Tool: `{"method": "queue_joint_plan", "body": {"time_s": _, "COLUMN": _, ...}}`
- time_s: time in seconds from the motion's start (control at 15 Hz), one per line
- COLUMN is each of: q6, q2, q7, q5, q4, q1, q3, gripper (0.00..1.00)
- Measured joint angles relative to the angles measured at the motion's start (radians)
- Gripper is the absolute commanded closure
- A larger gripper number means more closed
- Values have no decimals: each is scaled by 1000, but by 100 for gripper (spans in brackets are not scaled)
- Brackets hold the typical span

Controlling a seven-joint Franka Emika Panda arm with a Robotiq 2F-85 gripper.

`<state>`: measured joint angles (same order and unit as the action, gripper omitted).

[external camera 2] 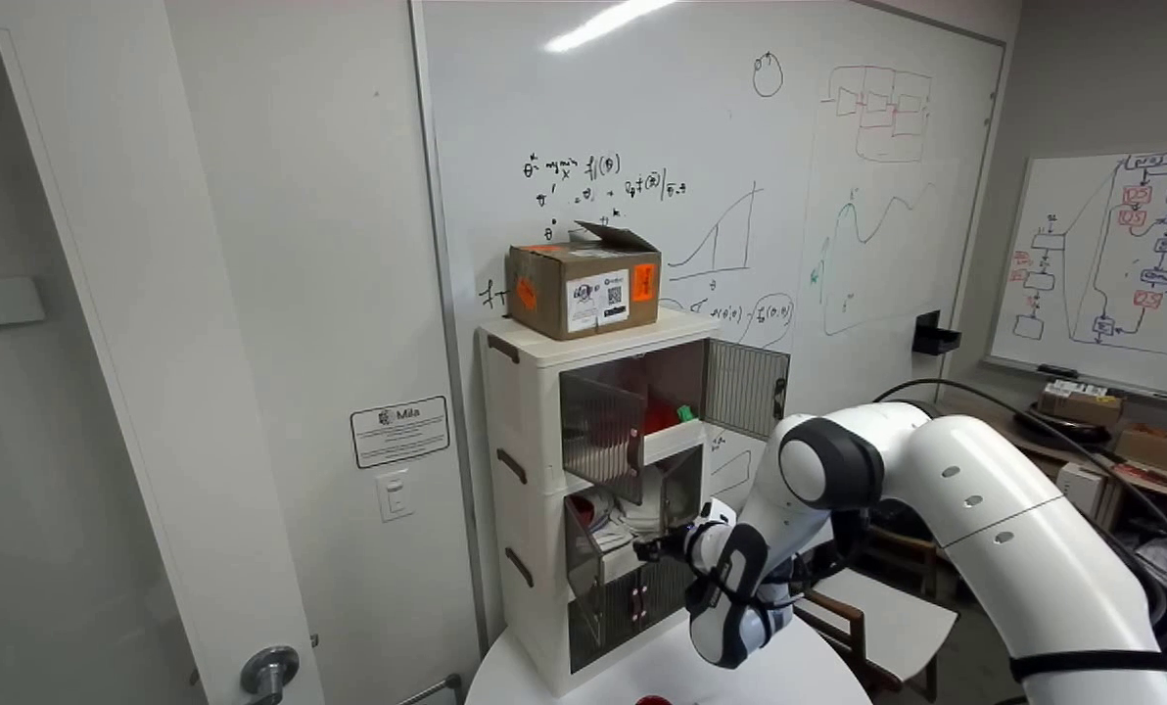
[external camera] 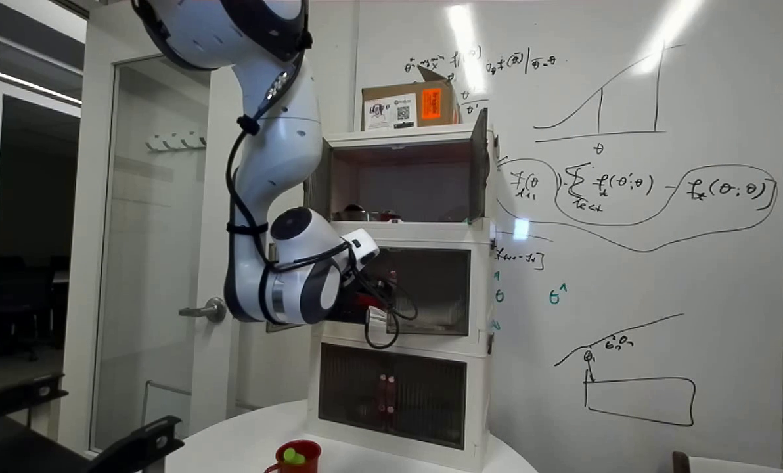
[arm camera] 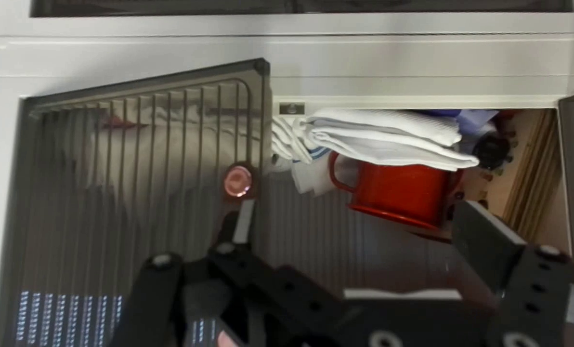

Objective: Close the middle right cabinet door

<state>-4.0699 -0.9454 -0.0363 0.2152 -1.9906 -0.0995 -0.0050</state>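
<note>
White cloths [arm camera: 388, 137], 1 red vessel [arm camera: 397, 193] inside cabinet [arm camera: 412, 60], middle right door [arm camera: 137, 193] ajar, pincer [arm camera: 357, 212] agape

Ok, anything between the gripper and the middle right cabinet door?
Nothing visible. In the wrist view, one finger of the open gripper overlaps the middle right door near its knob; whether they touch, I can't tell.

A research lab, by the look of it, fitted into an office-type room. A large whiteboard [external camera: 608, 269] is covered in handwritten equations [external camera: 621, 184] and sketched graphs [external camera: 600, 112]; another board [external camera 2: 1063, 196] carries block diagrams [external camera 2: 1104, 325] (drawn partly in red and blue), with cardboard boxes [external camera 2: 1080, 403] beneath it. A posted sign [external camera 2: 400, 432] headed "Mila" sits above a light switch [external camera 2: 395, 494]. A jointed robot arm [external camera 2: 995, 499] extends above a round-edged white desk [external camera 2: 799, 671], and a glass-panelled door [external camera: 155, 263] with a metal lever handle [external camera: 213, 310] stands nearby.
</note>
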Motion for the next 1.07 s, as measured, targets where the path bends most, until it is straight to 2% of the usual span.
{"method": "queue_joint_plan", "body": {"time_s": 0.27, "q6": 21, "q2": -22, "q7": 0, "q5": -2, "q4": 24, "q1": 8, "q3": 0, "gripper": 0}}
{"method": "queue_joint_plan", "body": {"time_s": 0.67, "q6": 358, "q2": 21, "q7": 12, "q5": -80, "q4": 0, "q1": -2, "q3": -60, "gripper": 0}}
{"method": "queue_joint_plan", "body": {"time_s": 0.93, "q6": 640, "q2": 111, "q7": 67, "q5": -96, "q4": -12, "q1": 10, "q3": -103, "gripper": 0}}
{"method": "queue_joint_plan", "body": {"time_s": 1.07, "q6": 778, "q2": 163, "q7": 92, "q5": -89, "q4": -7, "q1": 9, "q3": -95, "gripper": 0}}
